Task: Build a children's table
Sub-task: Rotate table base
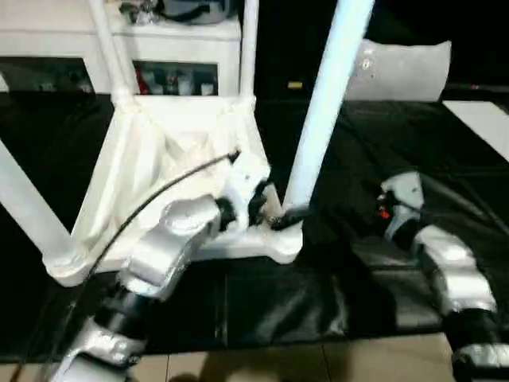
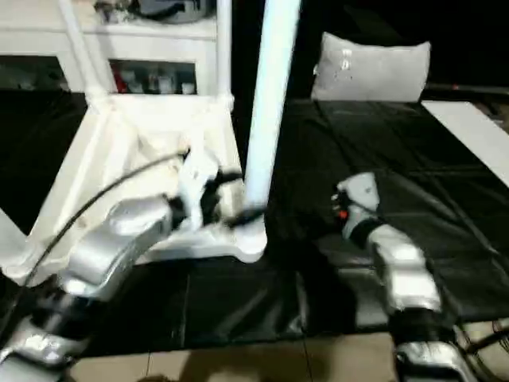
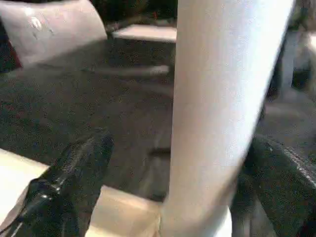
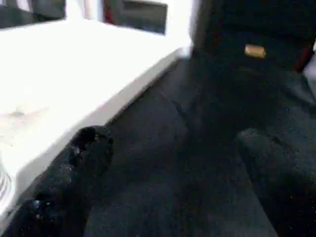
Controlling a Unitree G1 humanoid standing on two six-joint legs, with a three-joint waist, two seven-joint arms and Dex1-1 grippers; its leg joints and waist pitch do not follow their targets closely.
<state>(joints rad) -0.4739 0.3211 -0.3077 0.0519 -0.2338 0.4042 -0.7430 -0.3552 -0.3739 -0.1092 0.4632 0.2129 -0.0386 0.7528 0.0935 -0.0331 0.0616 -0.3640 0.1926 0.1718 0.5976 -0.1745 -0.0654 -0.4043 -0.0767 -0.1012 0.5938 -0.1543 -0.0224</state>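
Note:
The children's table lies upside down on a black mat, its ribbed white underside [image 1: 159, 167] facing up. Four white legs stand in its corner sockets. The near right leg [image 1: 326, 103] rises from its socket [image 1: 282, 235]. My left gripper [image 1: 266, 208] is at the foot of this leg. In the left wrist view the leg [image 3: 222, 108] stands between the open black fingers [image 3: 74, 182], with a gap on one side. My right gripper [image 4: 173, 138] is open and holds nothing, hovering low over the mat beside the top's white edge [image 4: 98, 94]. Its forearm [image 1: 445, 267] is to the right of the table.
A white glass-door cabinet [image 1: 183, 48] stands behind the table. A grey cushion [image 1: 406, 68] lies at the back right, and a white strip [image 1: 485, 119] at the far right. The black mat [image 1: 318, 302] ends at tiled floor [image 1: 318, 362] in front.

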